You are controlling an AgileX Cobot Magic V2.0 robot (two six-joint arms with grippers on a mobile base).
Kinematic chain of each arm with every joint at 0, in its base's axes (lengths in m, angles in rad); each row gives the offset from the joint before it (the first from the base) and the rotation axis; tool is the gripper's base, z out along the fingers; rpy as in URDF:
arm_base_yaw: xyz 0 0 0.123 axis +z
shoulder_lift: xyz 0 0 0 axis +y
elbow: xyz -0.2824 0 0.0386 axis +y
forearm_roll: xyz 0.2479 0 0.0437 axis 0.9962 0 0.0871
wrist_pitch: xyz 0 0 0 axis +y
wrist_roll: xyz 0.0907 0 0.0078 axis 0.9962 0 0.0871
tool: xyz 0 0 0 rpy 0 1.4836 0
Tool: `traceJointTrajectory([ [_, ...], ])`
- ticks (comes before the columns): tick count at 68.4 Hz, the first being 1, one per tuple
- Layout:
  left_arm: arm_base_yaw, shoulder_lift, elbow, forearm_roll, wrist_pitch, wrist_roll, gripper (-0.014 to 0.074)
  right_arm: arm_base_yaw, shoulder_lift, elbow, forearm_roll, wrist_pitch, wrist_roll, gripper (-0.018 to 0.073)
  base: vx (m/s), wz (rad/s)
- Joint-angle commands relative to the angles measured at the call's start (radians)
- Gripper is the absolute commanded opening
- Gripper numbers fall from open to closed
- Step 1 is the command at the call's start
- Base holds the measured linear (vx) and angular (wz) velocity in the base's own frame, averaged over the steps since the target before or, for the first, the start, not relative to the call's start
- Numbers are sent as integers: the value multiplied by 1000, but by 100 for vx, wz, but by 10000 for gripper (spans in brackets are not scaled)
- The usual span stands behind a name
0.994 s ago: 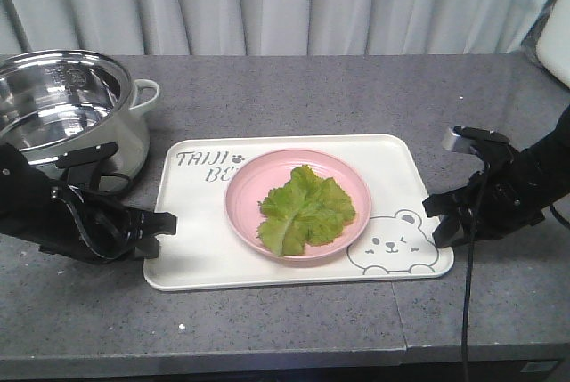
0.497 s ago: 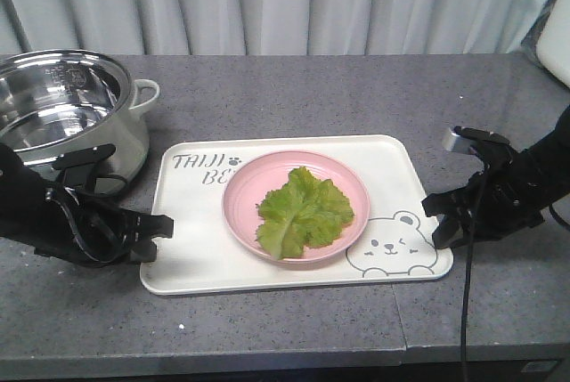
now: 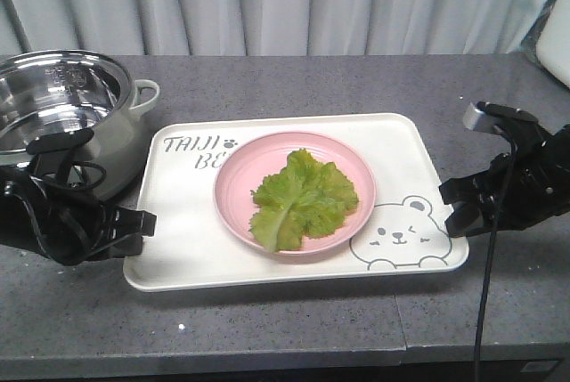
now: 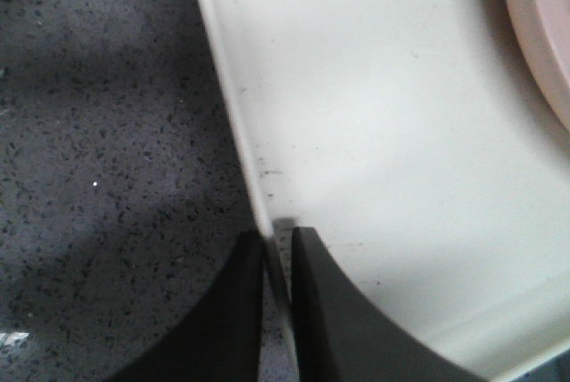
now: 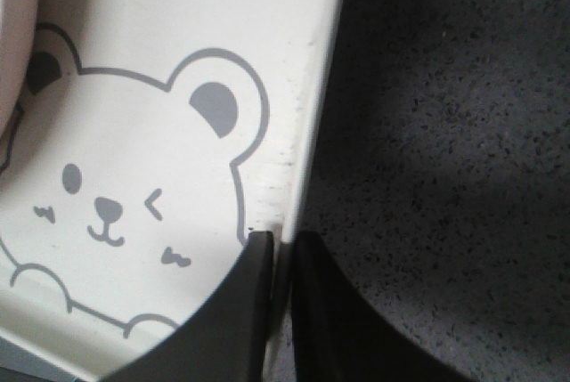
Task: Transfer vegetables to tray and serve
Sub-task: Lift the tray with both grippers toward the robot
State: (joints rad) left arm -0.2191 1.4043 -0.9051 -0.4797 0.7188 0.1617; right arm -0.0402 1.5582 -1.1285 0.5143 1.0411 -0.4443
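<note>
Front view, read left to right. The steel pot [image 3: 62, 101] is standing just beside the far-left corner of the tray [image 3: 178, 253]. The left gripper [image 3: 142, 222] is pinching the tray's left rim, and in the wrist view its fingers [image 4: 240, 311] are pressing on either side of the thin lip. Compared with half a second earlier, the tray is appearing larger and higher in the frame and both arms are riding up with it. The lift is therefore probably under way, though whether the base is fully clear of the counter [image 3: 312, 88] cannot be told. The lettuce leaf [image 3: 303, 199] is lying on the pink plate [image 3: 236, 173] at the tray's centre, so the transfer is judged complete and serving is in hand. The right gripper [image 3: 452, 208] is clamping the right rim beside the bear drawing [image 3: 398, 238]. The pot is crowding the left arm's path, and a white object [image 3: 559, 39] is sitting at the far right.
</note>
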Motion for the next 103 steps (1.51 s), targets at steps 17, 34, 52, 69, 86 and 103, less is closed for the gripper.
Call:
traceJointTrajectory([
  [17,-7,-139,-29,-34,80,32,-6,0,-155,-19,65,91,7,-3,0,0],
  [34,-7,-214,-29,-31,145,32,-6,0,-253,114,116,45,-15,-3,0,0],
  [52,-7,-314,-26,54,193,-38,-6,0,-327,181,133,49,-20,-3,0,0],
  [69,-7,-401,-24,150,251,-133,-6,0,-364,182,171,80,-42,-3,0,0],
  [86,-7,-507,23,144,275,-162,-6,57,-366,182,183,89,-50,-3,0,0],
  [103,-7,-563,102,144,245,-162,-6,92,-366,182,178,59,-40,-3,0,0],
])
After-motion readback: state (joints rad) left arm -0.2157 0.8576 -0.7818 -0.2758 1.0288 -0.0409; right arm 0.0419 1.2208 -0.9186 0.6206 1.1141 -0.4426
